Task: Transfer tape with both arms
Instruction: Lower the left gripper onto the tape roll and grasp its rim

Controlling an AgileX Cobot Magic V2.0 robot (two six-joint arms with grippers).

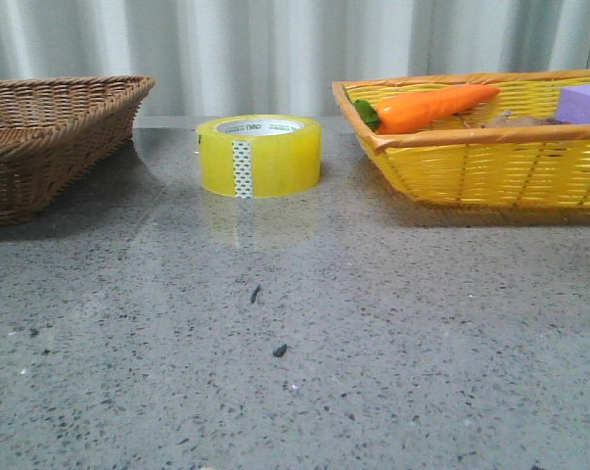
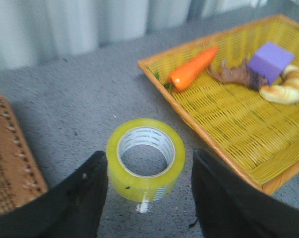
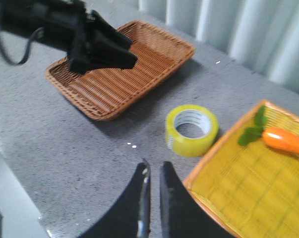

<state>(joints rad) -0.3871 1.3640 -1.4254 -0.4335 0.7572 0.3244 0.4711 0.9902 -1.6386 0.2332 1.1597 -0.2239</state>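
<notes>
near the far edge of the grey speckled bench (image 1: 304, 372), the tape (image 1: 259, 155) lies flat on its side between a brown wicker basket (image 1: 40, 137) at the left edge and a yellow basket (image 1: 490, 147) at the right. a carrot (image 1: 433, 106) and a purple block (image 1: 582, 102) lie in the yellow basket. the left hand (image 2: 148, 196) hangs spread wide above the tape, not touching. the right hand (image 3: 153, 198) is nearly closed, holding nothing.

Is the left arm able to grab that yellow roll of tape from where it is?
Probably yes. In the left wrist view the left gripper is open, its fingers spread wider than the tape, which lies flat on the table. Nothing stands between them, and both baskets sit off to the sides.
</notes>
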